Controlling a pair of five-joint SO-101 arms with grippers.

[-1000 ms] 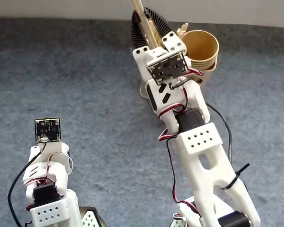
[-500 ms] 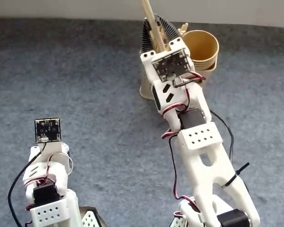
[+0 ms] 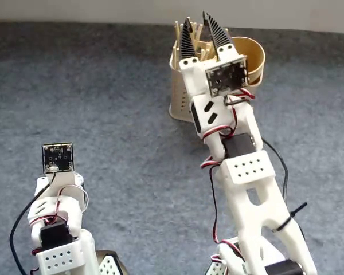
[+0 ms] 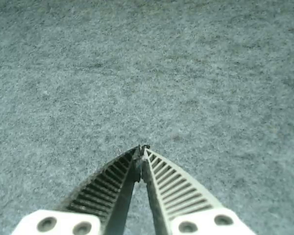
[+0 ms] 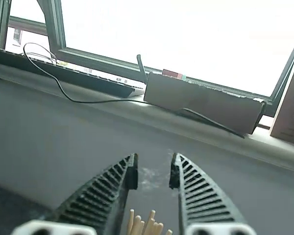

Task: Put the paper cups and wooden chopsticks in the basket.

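A cream slotted basket (image 3: 179, 94) stands at the far edge of the table. Several wooden chopsticks (image 3: 199, 46) stick up out of it, and their ends (image 5: 145, 223) show between my right fingers. A stack of tan paper cups (image 3: 249, 57) sits at the basket's right side; the arm hides whether it is inside. My right gripper (image 3: 198, 26) (image 5: 153, 169) hangs open just above the chopsticks with nothing in it. My left gripper (image 4: 142, 149) is shut and empty, low over bare carpet near the front left, below its wrist camera (image 3: 57, 157).
Grey carpet (image 3: 103, 86) covers the table, with open room across the left and middle. A pale wall runs along the table's far edge behind the basket. A window sill with a cable and a box (image 5: 201, 100) shows beyond it.
My right gripper held a chopstick over the basket, then shifted right and opened. The chopstick now stands in the basket with the others. The left arm has not moved.
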